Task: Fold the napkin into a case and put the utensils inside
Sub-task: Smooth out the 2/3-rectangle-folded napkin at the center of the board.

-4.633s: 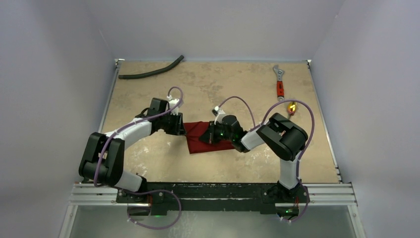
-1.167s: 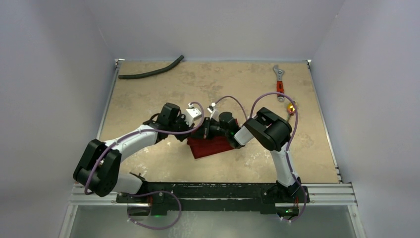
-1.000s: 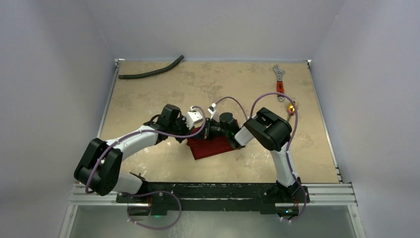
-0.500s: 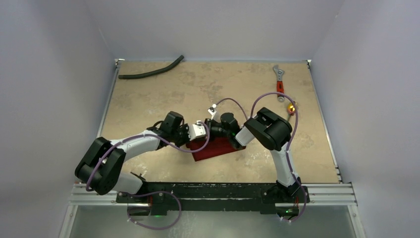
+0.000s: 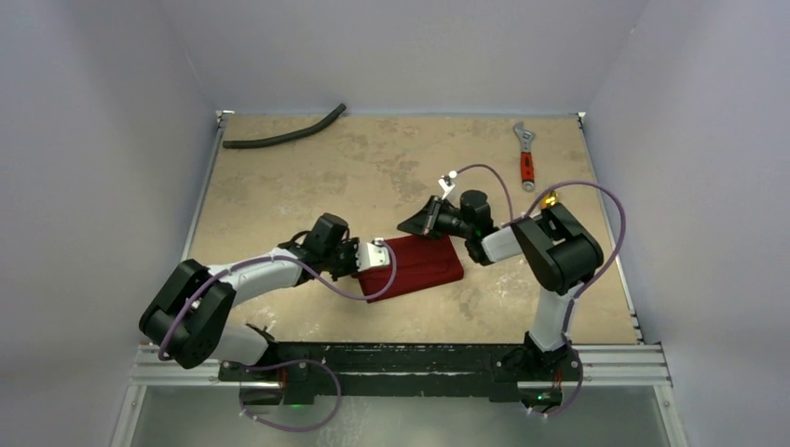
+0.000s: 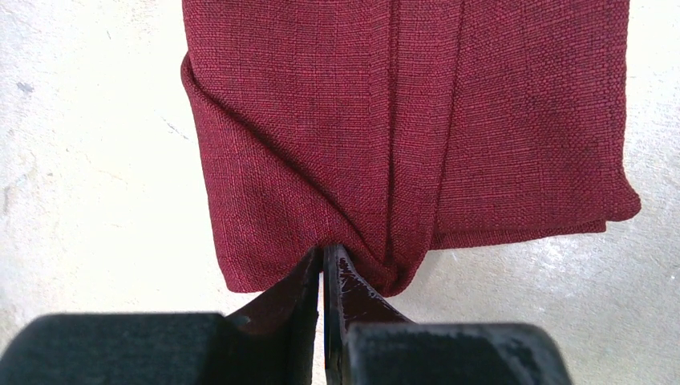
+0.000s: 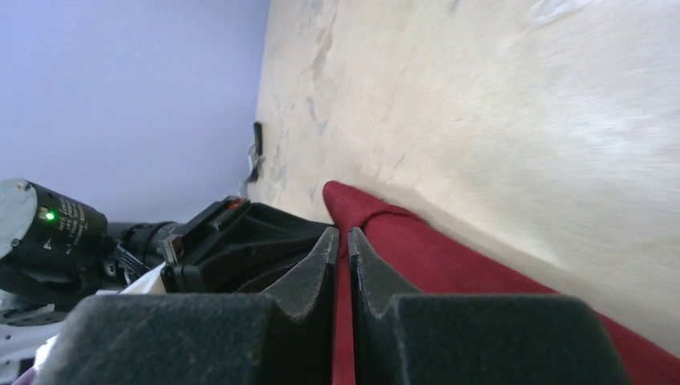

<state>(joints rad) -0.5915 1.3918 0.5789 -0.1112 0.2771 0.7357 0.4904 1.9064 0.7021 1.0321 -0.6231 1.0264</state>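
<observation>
Left end effector (image 6: pixel 324 255): fingers pressed almost together, pinching the near edge of the napkin (image 6: pixel 401 120) where its creases converge. In the top view, sits at the 9 o'clock end of the cloth.

Right end effector (image 7: pixel 342 237): fingers parted by a thin slit, nothing between them. In the top view, hangs just past the napkin's 12 o'clock edge (image 5: pixel 410 226). From the wrist view, cannot tell whether the tips touch the cloth.

Napkin: dark red, folded to a flat layered rectangle, lying near the middle of the desk (image 5: pixel 307 186), long axis running roughly 9 to 3 o'clock.

Utensils (image 5: pixel 551 197): only a small gold glint visible, toward 2 o'clock from the napkin, mostly hidden behind the right arm. Count and type not discernible.

Black housing (image 7: pixel 48 228) on the left arm, green light lit, small white print too fine to read.

Red-handled wrench (image 5: pixel 526 158) at the desk's 1 o'clock; black hose (image 5: pixel 284 135) at 11 o'clock.
</observation>
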